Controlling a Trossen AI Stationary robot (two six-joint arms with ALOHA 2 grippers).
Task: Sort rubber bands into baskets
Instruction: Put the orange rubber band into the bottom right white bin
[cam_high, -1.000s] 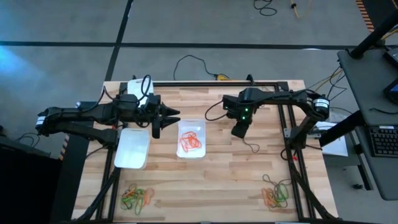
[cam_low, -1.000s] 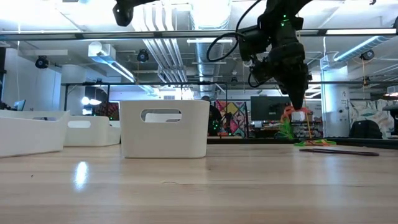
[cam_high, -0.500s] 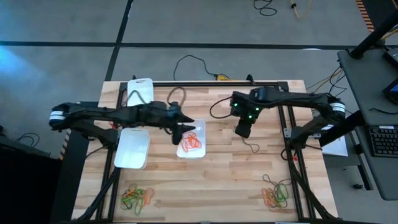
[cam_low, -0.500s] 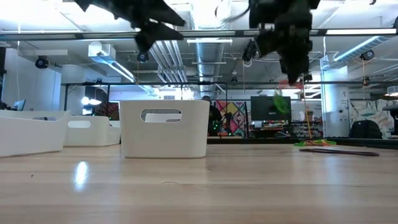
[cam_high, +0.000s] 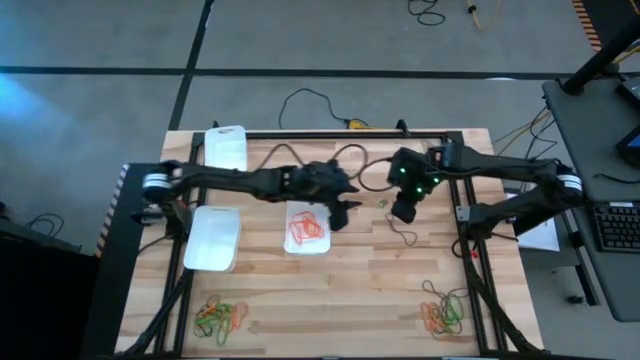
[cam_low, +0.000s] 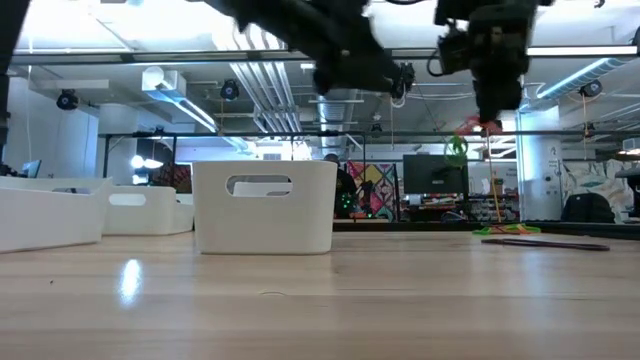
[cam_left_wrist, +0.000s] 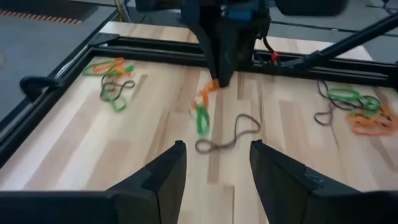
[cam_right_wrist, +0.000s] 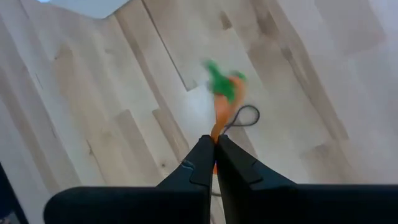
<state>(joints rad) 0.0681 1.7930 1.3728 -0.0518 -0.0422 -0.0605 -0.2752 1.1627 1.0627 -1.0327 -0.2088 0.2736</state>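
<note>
2 rubber bands (cam_right_wrist: 222, 93), orange and green, dangled from the right gripper (cam_right_wrist: 216, 155), its fingers pinched on them; the left gripper (cam_left_wrist: 214, 163) gaped nearby.

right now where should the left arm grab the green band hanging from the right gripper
On the green loop itself, low down, coming level from the side. It dangles free under the orange band pinched in the right gripper, clear of the table. The left gripper already faces it, jaws open.
</note>
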